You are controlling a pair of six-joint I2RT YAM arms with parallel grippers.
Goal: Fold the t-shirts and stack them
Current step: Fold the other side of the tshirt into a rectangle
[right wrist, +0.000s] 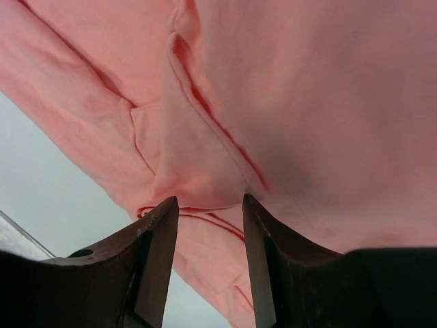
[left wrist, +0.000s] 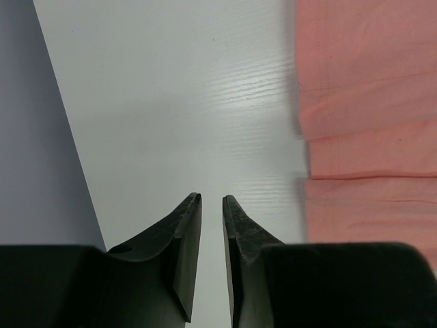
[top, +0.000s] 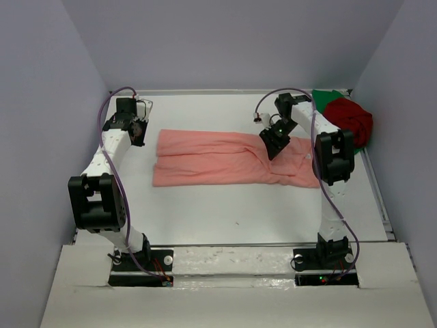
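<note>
Qty noted: 1 salmon-pink t-shirt (top: 205,158), 1 dark red t-shirt (top: 349,117), 1 green t-shirt (top: 326,95), i.e. 3 total; 1 left arm (top: 102,162), 1 right arm (top: 332,156); 1 worktop (top: 225,212).

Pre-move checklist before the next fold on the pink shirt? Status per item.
1. Left gripper empty: ok, jaws slightly apart, nothing between them.
2. Left gripper over the cloth: not ok, it hangs over bare table beside the salmon-pink shirt.
3. Right gripper empty: ok, jaws open above the shirt, nothing pinched.
4. Shirt flat: not ok, its left end lies smooth, but bunched folds sit under the right gripper.
5. Dark red shirt and green shirt clear of the fold: cannot tell, they are bunched in the far right corner and the right arm hides the pink shirt's near end.
</note>
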